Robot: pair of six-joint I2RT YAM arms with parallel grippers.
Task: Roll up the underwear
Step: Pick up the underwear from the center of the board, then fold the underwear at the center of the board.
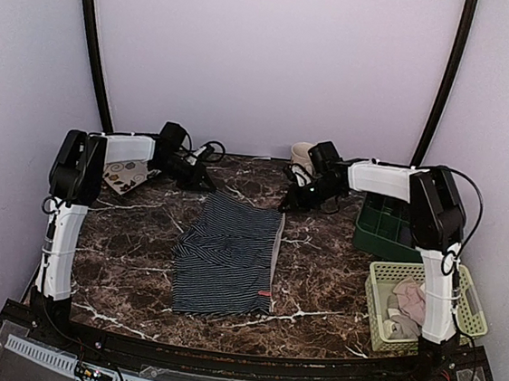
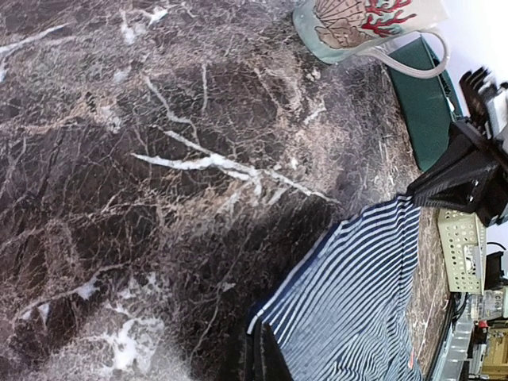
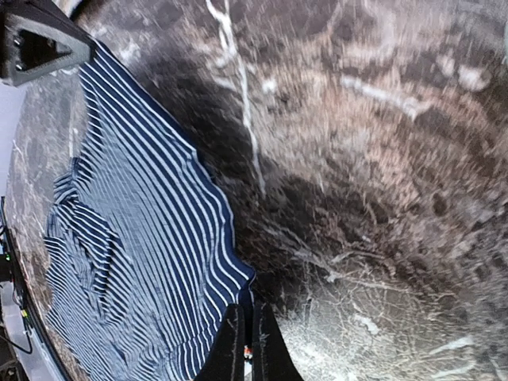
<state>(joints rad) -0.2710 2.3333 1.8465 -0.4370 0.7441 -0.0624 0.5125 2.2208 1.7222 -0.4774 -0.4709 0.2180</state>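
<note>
The navy underwear (image 1: pixel 227 256) with thin white stripes lies spread out but rumpled in the middle of the marble table (image 1: pixel 129 259). My left gripper (image 1: pixel 210 189) is low at its far left corner. In the left wrist view the gripper (image 2: pixel 259 329) is shut on the white-edged corner of the underwear (image 2: pixel 357 302). My right gripper (image 1: pixel 286 207) is at the far right corner. The right wrist view shows the gripper (image 3: pixel 247 311) shut on the navy hem of the underwear (image 3: pixel 135 238). Pink underwear (image 1: pixel 409 302) lies in the pale basket (image 1: pixel 462 308).
A beige mug (image 1: pixel 303 156) stands at the back behind the right gripper. A dark green bin (image 1: pixel 380 229) sits right of it, and the pale basket is nearer on the right. A patterned piece (image 1: pixel 128 175) lies at the back left.
</note>
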